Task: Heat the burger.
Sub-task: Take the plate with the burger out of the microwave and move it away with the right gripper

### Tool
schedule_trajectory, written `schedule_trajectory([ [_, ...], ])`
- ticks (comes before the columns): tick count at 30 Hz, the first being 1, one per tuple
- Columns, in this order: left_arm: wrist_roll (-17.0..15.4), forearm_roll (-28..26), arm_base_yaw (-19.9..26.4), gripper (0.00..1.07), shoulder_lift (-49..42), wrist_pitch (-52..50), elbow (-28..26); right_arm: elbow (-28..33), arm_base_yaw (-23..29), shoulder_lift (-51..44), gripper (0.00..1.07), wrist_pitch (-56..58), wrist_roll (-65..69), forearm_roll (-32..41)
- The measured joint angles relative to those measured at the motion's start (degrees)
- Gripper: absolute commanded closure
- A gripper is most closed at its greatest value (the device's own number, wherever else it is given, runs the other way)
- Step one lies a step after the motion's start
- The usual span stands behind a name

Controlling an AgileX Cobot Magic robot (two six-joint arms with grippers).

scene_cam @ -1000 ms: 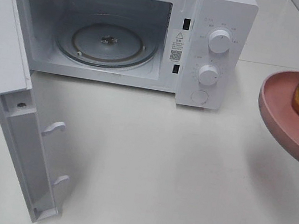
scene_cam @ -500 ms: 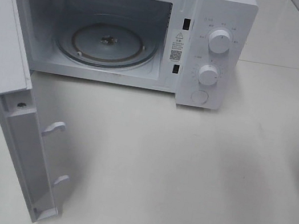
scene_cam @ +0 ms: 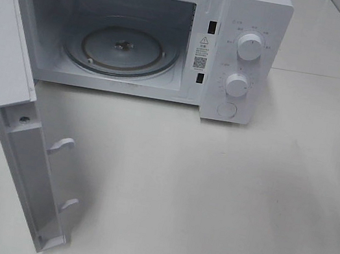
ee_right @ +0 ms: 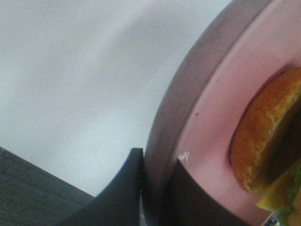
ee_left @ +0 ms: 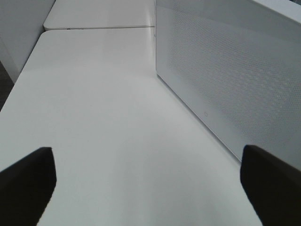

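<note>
Pink plate (ee_right: 207, 117) pinched at its rim by the right end effector (ee_right: 157, 188), one finger under the rim and one on top, jaws narrow. Burger (ee_right: 270, 141) sits on the plate, near that rim, only partly in frame. Left end effector (ee_left: 148, 183) spread wide, holding nothing, hovering over the white surface (scene_cam: 211, 193) beside the microwave door (ee_left: 225, 80).

Risks: the plate looks tilted in the right wrist view, so the burger could slide off; the thin rim grip could slip. Plate edge could clip the microwave (scene_cam: 141, 30) frame or door (scene_cam: 20, 153) on entry.

High view shows neither plate nor burger, just a dark sliver at the right edge, can't tell what. Burger's far side is cut off.
</note>
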Motion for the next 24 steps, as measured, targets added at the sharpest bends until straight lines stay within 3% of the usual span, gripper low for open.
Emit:
schedule_trajectory([
  [11,0.0,0.0,0.0,0.07,0.0,0.0,0.0,-7.3,0.2,11.4,1.07,1.4,16.4,-0.1],
  [24,0.0,0.0,0.0,0.07,0.0,0.0,0.0,-9.3,0.5,18.2,1.07,1.0,25.6,0.3],
])
